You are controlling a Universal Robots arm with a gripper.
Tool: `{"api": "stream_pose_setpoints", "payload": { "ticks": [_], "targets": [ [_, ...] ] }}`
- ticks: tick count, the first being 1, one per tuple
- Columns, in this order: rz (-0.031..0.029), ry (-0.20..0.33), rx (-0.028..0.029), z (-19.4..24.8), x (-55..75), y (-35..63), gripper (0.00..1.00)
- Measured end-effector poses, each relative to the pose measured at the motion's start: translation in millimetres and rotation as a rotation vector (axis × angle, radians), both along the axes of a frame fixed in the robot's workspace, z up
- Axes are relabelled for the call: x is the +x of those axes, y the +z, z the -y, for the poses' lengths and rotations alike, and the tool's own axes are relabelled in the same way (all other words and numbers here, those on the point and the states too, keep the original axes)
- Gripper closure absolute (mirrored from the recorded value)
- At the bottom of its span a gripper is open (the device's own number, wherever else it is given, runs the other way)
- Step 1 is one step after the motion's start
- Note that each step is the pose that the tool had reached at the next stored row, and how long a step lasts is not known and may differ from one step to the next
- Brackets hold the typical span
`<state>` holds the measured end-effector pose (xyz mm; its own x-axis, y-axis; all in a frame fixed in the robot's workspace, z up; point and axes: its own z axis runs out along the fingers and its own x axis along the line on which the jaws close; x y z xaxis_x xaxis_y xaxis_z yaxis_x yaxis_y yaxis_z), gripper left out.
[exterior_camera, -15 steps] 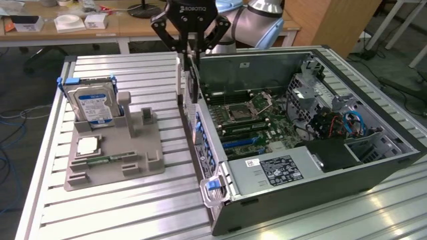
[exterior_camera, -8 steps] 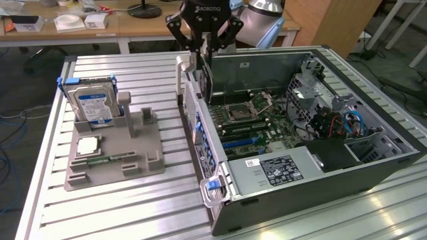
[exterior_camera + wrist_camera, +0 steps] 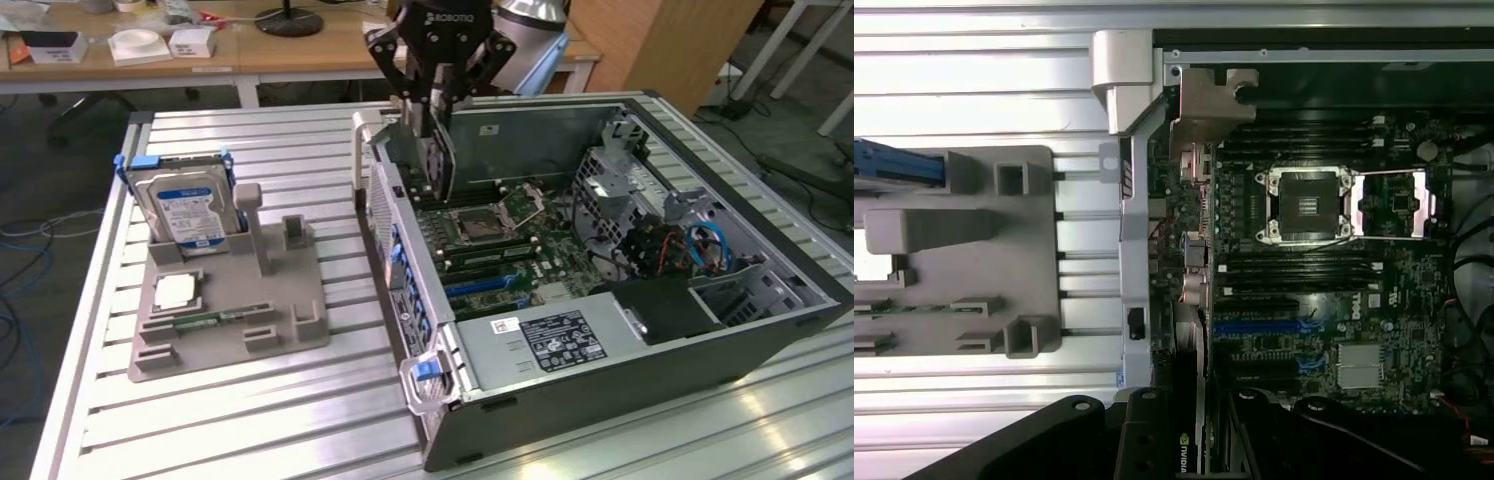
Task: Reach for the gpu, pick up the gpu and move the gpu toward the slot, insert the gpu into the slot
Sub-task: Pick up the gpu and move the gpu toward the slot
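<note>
Exterior view
Gripper point(image 3: 434, 112): fingers clamped on the gpu's top edge.
Gpu point(image 3: 437, 165): upright, inside the open computer case point(image 3: 747, 330), near its rear wall.
Slot point(image 3: 483, 285): blue strip, bare.
Wrist view
Gpu point(image 3: 1184, 452): edge-on between dark fingers point(image 3: 1144, 445).
Slot point(image 3: 1259, 327): blue, near the processor socket point(image 3: 1309, 205).

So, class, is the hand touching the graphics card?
Touching. The exterior view shows the hand closed on the top edge of the graphics card, which hangs upright from it above the motherboard.
</note>
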<state>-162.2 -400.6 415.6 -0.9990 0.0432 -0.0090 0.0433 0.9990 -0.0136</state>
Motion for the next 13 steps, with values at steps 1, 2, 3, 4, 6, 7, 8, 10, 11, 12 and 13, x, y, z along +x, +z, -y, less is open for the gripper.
{"api": "stream_pose_setpoints", "payload": {
  "ticks": [1,2,3,4,6,7,8,10,11,12,13],
  "targets": [
    [-0.0005,0.001,0.0002,0.0,3.3,0.0,0.74],
    [-0.0010,0.001,0.0004,0.0,6.7,0.0,0.74],
    [-0.0013,0.002,0.0006,0.0,9.5,0.0,0.74],
    [-0.0015,0.002,0.0008,0.0,12.3,-0.1,0.74],
    [-0.0020,0.003,0.0010,0.0,17.6,0.0,0.74],
    [-0.0023,0.003,0.0012,0.0,20.3,0.0,0.74],
    [-0.0027,0.004,0.0014,0.0,23.3,0.0,0.74],
    [-0.0038,0.004,0.0014,0.0,31.7,0.0,0.74],
    [-0.0040,0.004,0.0015,0.0,36.3,-0.1,0.74],
    [-0.0043,0.004,0.0016,0.0,40.6,-0.1,0.74],
    [-0.0044,0.004,0.0020,0.0,45.1,-0.1,0.74]
  ]
}}
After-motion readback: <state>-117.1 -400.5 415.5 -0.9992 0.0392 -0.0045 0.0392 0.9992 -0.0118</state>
